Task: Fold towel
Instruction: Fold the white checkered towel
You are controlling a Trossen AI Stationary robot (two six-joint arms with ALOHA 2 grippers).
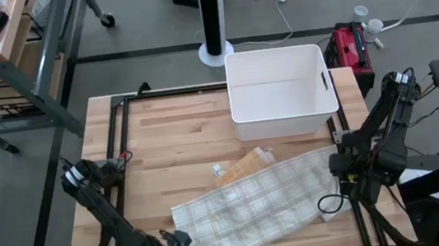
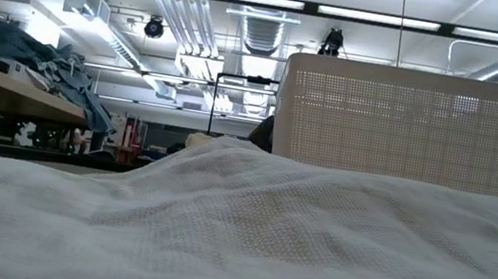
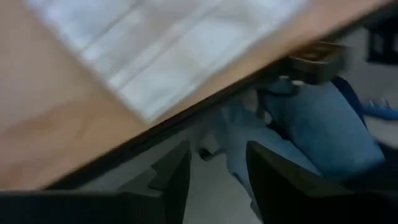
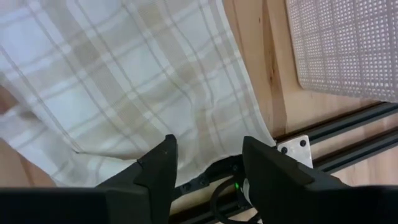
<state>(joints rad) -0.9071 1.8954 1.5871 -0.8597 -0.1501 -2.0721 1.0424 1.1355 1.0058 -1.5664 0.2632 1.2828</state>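
While towel (image 1: 262,201) sprawls flat, white bin (image 1: 282,91) behind; left end effector (image 3: 214,180) apart, right end effector (image 4: 205,168) apart

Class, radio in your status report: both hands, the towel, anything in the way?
Left hand open, empty, past table edge. Right hand open, empty, over checked cream cloth towel, lying flat. White plastic bin stands clear behind.

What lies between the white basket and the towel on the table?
In the high view, a tan checked cloth on the wooden table separates the white basket from the towel; a small tag lies beside the tan cloth.
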